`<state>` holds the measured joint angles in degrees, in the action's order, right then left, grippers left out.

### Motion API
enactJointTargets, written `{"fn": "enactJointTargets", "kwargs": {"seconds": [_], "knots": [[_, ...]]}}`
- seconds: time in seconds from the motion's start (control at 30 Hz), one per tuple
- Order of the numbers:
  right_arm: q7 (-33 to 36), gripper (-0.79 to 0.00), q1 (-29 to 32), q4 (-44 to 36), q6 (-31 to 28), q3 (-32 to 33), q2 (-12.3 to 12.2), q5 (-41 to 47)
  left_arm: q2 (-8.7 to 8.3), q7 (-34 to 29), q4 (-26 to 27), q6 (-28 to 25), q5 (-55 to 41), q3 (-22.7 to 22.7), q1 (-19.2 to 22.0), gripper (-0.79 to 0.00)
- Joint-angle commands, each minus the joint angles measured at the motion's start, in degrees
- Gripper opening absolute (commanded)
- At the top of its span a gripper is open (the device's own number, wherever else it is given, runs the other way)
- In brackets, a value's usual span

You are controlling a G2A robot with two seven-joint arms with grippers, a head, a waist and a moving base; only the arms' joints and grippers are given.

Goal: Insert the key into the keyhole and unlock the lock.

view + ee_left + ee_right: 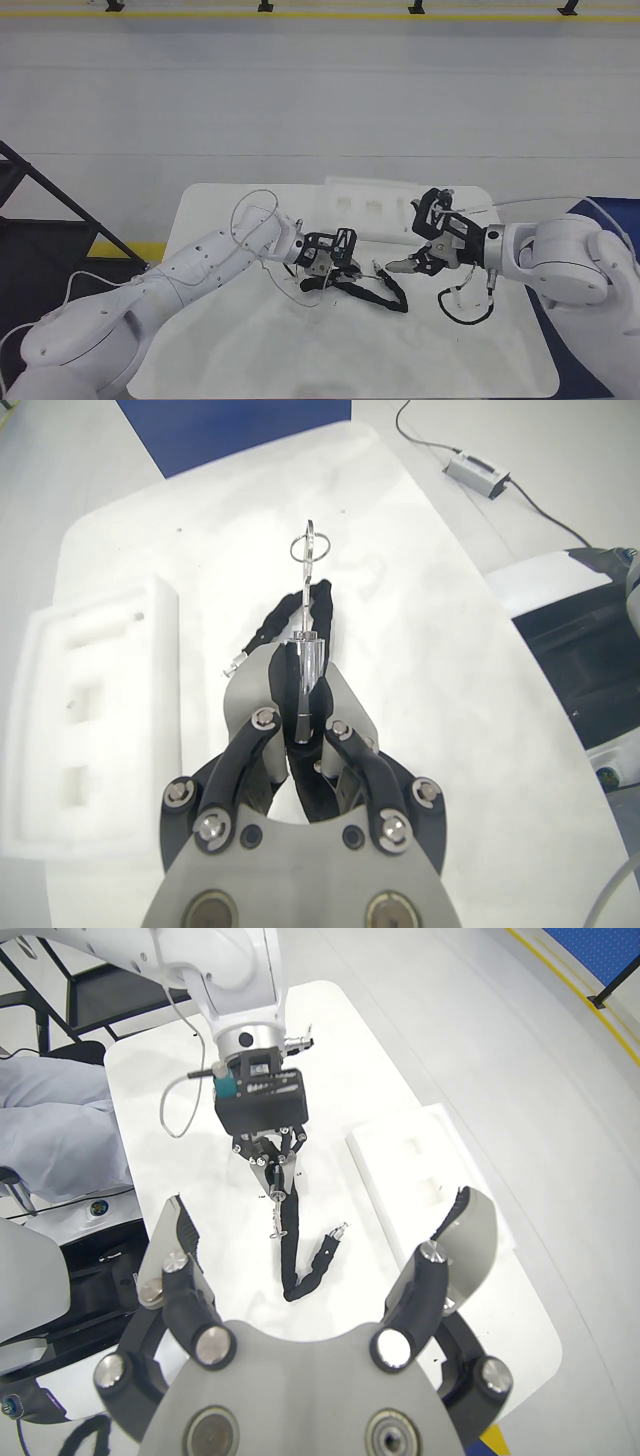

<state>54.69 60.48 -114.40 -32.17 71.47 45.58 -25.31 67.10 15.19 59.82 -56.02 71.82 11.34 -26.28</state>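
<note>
Left gripper (298, 660) clamped on the chrome lock cylinder (310, 672), just beside the foam tray (167, 610); the key (306, 590) projects from the cylinder's end. Right gripper (320, 1205), fingers spread apart, hangs near the tray, above the black cable (293, 1248).

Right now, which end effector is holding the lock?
The left end effector, shut on the lock; the right end effector is open and empty.

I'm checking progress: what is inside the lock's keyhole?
The key sticks out of the lock cylinder, its ring at the outer end. The left tool is shut on the cylinder. The blade's inserted part is covered, so its depth cannot be seen.
</note>
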Motion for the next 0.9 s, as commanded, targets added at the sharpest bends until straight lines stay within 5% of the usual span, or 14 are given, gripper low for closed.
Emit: {"fn": "enactJointTargets", "kwargs": {"seconds": [0.0,0.23,0.33,0.53,0.87], "knots": [[-0.6,0.0,0.48,0.12,-0.25,0.57,-0.09,0.28,0.34,-2.47,-0.16,0.25,1.06,-0.28,-0.91,-0.785],[-2.83,0.0,1.59,0.82,-1.24,1.4,-0.19,1.32,1.81,-5.41,-1.21,-1.98,2.03,-0.96,-3.02,-0.785],[-3.14,0.0,1.38,1.29,-1.63,1.04,-0.14,1.65,2.5,-6.62,-1.95,-1.98,1.81,-1.6,-3.18,0.0],[-4.56,0.0,-0.15,4.48,-3.64,-0.15,0.13,2.46,3.26,-4.98,-3.65,-1.98,-0.81,-1.6,-2.08,0.0],[-5.3,0.0,-8.98,15.23,-11.08,-6.47,1.64,4.46,2.01,2.98,-7.03,-1.98,-5.45,-1.34,6.66,0.0]]}}
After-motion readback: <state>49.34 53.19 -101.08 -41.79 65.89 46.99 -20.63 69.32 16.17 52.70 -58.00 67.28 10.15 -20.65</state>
